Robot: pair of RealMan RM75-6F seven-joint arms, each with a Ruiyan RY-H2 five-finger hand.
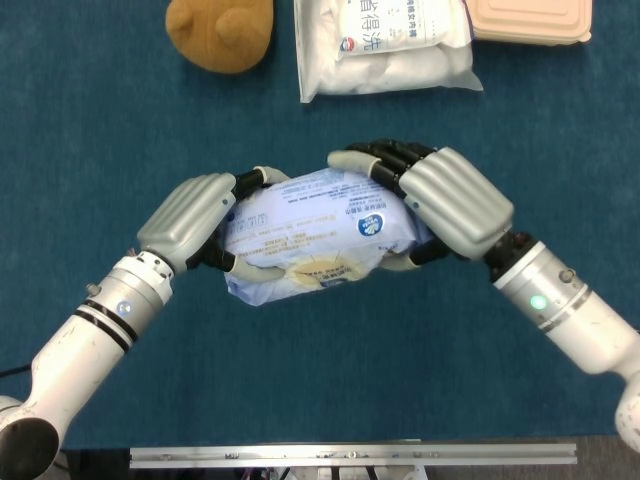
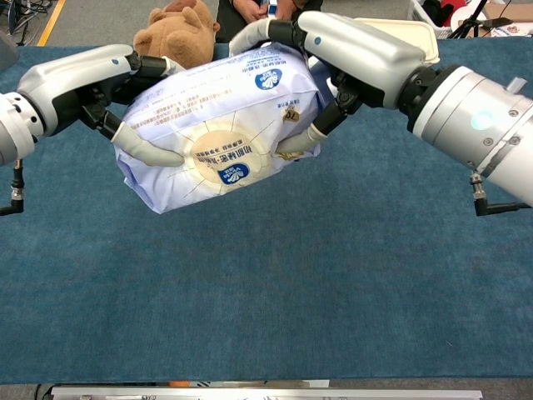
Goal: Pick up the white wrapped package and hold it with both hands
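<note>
The white, soft plastic-wrapped package with blue print and a round pale emblem (image 1: 318,232) (image 2: 218,129) sits near the middle of the head view, lifted clear of the blue carpeted table top (image 1: 120,120) (image 2: 275,292); in the chest view it hangs in the upper centre, tilted so its left end is lower. The silver-backed left hand (image 1: 192,221) (image 2: 87,83) grasps the package's left end, with dark fingers over the top edge and a pale thumb (image 2: 148,152) pressed against the printed face. The silver-backed right hand (image 1: 440,200) (image 2: 350,54) grasps the right end, its dark fingers (image 1: 385,160) wrapped over the top and its thumb (image 2: 300,143) pushing into the wrapper from below, so the wrapper bulges between the two hands.

At the top left of the head view lies a brown plush bear (image 1: 220,32) (image 2: 173,37). Just right of it, at the top centre, lies a clear bag of white soft goods with printed lettering (image 1: 385,45). In the top right corner is a beige lidded container (image 1: 530,18) (image 2: 408,29), touching the bag's edge. A metal rail (image 1: 350,455) runs along the bottom of the frame.
</note>
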